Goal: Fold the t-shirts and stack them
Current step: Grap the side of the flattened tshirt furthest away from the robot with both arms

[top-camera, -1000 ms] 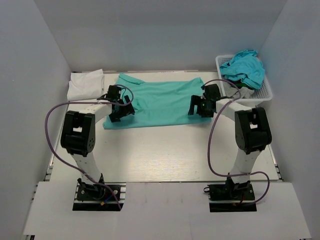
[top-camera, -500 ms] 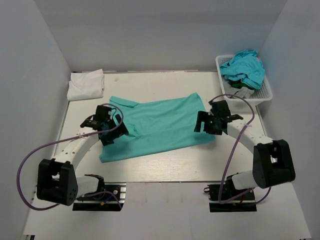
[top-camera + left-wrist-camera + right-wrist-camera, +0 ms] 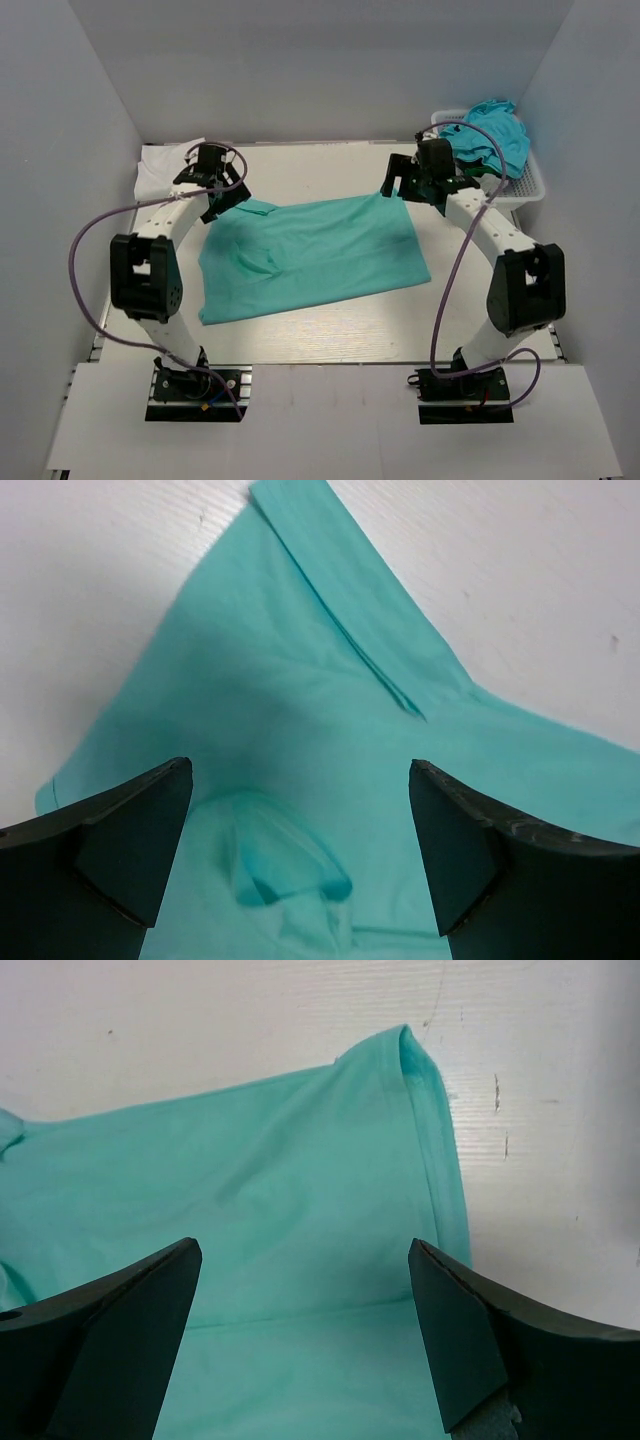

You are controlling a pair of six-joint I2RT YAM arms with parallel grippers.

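Both arms have swung out from the shirt's middle to its far edge: left gripper (image 3: 228,200) over the far-left corner, right gripper (image 3: 396,183) over the far-right corner, both spread wide and empty. Mint t-shirt (image 3: 310,255) lies flat mid-table (image 3: 330,335), long axis left-to-right. Each far corner sits just ahead of its own arm's fingers, so a paired pinch looks likely next.

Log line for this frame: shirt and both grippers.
mint shirt: spread on table, rumpled | left gripper: open, over its far-left corner | right gripper: open, over its far-right corner
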